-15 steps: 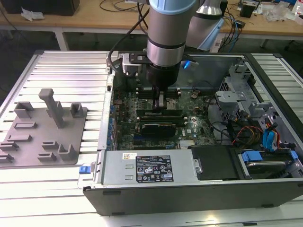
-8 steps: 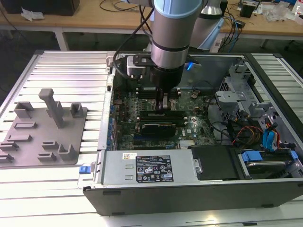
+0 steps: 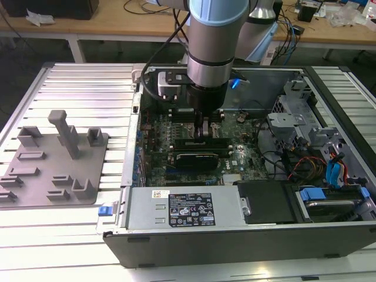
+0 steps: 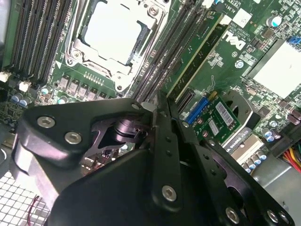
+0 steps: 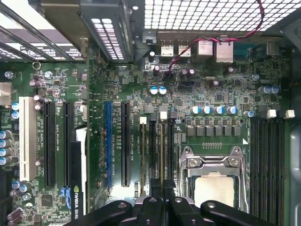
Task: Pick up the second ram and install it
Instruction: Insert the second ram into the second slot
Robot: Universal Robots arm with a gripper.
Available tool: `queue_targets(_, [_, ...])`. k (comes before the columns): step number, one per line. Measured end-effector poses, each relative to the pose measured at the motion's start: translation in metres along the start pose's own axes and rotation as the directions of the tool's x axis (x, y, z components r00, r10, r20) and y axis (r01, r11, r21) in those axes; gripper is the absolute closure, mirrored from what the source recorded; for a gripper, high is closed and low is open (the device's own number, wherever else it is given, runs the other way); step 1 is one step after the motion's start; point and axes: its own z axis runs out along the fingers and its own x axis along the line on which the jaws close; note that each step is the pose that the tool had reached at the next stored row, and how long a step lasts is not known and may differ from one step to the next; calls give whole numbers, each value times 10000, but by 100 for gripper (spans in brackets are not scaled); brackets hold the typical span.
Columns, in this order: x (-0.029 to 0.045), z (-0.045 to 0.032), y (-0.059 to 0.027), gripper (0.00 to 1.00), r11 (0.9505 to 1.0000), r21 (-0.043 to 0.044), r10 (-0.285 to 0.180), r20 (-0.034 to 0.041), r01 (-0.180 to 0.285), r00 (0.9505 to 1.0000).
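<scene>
You see a green motherboard (image 5: 188, 94) carrying black slots (image 5: 125, 141), one blue slot (image 5: 108, 141) and one white slot (image 5: 27, 136); black tool (image 4: 159, 101); grey fixture plate (image 3: 59, 167) on silver ribbed surface (image 3: 82, 88).

In the exterior view the arm (image 3: 208, 53) hides a middle part of the memory slots (image 3: 187, 143). The first wrist view's edge crops the gripper (image 5: 162, 189).

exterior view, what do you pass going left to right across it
grey plastic fixture plate with blocks, black gripper, grey metal drive cage, blue flat cable
</scene>
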Motion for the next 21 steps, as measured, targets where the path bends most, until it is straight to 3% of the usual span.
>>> queue_targets(2, [0, 2, 0, 90, 10000, -2, 31, -10, -31, 10000])
queue_targets(3, [-1, 5, 1, 90, 10000, -62, 34, -9, -34, 10000])
queue_targets(21, [-17, 65, -11, 90, 10000, -64, 31, 18, -31, 10000])
